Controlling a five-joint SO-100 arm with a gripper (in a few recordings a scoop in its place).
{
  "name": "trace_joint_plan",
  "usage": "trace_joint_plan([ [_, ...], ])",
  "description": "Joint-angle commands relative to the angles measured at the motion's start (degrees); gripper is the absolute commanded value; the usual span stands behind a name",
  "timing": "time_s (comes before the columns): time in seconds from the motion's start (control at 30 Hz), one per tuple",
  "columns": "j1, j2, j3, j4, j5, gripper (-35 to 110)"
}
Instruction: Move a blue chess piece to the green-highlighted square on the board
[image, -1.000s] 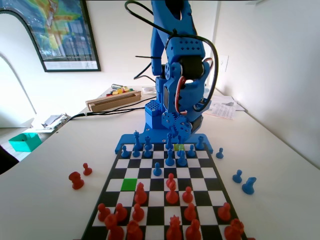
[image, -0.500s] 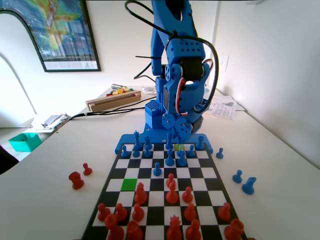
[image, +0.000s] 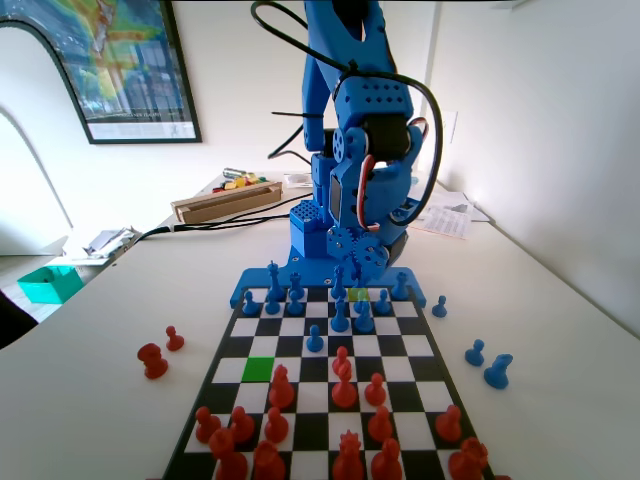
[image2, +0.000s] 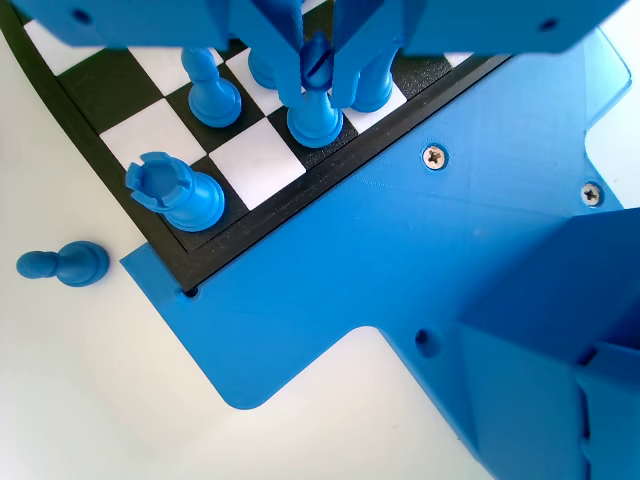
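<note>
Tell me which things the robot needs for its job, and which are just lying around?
For the job:
small blue plastic chess piece between the robot's blue fingers
vivid green square
black-and-white chequered board

Just lying about:
red plastic pieces on the table
blue plastic pieces beside the board
teal box
framed poster

— What is seen at the top of the wrist view?
— The gripper (image2: 318, 68) is lowered over the board (image2: 250, 165); its fingers (image2: 285, 45) are closed around the top of a blue piece (image2: 316, 110) in the edge row.
— And nearby?
— A blue rook (image2: 172, 192) is stood on the corner square; a blue pawn (image2: 60, 265) is standing on the white tabletop (image2: 90, 390).
</note>
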Motion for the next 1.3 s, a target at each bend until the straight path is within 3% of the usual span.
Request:
trace_joint_plan([
  [0.0,-1.49,1.05,0.44,1.05,-1.14,1],
  [0.67,1.76,8.53,-15.56,18.98,-3.34,1],
  [1.27,21.01,1.85,-34.19,27.25,-12.66,1],
])
